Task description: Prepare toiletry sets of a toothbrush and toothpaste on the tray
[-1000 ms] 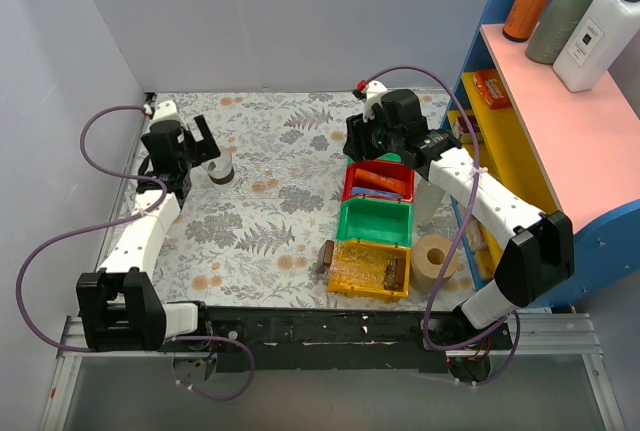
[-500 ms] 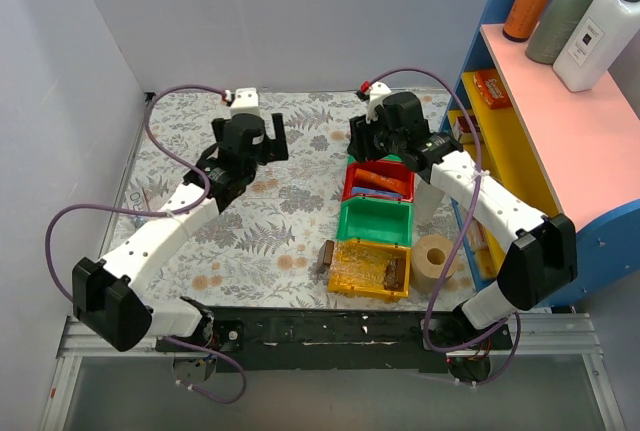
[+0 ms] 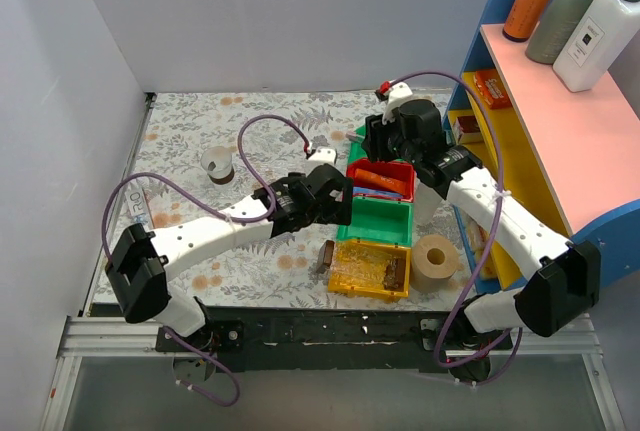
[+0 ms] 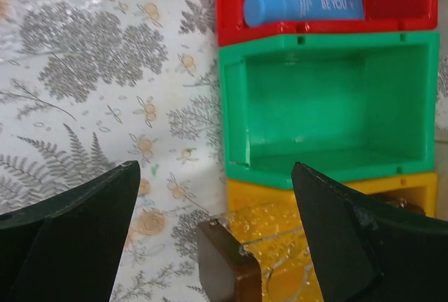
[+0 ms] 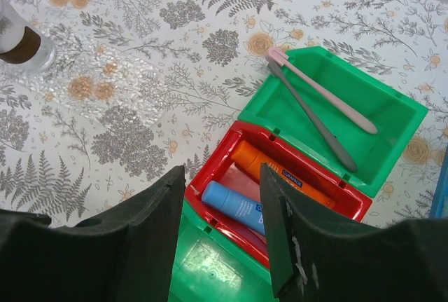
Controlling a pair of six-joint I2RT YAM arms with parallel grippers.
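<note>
Toothpaste (image 4: 304,5), a blue tube with "BE YOU" in white capitals along its side, lies flat in the red bin (image 4: 224,8). Beside it is an orange tube (image 5: 280,170) whose small dark label is too fine to read. The red bin stands in a row: a green bin (image 4: 234,106) touches its near side, and a yellow bin (image 4: 259,200) touches that one. The tray (image 3: 327,254), clear plastic with brown end pieces, rests across the yellow bin, one brown end sticking out past the bin's left edge. Beyond the red bin, a second green bin (image 5: 392,127) holds two toothbrushes (image 5: 322,93), one pink and one grey, meeting at one end.

The left gripper (image 4: 215,176) hangs over the table just left of the red and green bins, jaws spread wide with nothing between them. The right gripper (image 5: 222,176) hangs over the red bin, jaws apart, holding nothing. Three bottles (image 3: 560,21) stand on the pink shelf (image 3: 560,121); their print cannot be read.
</note>
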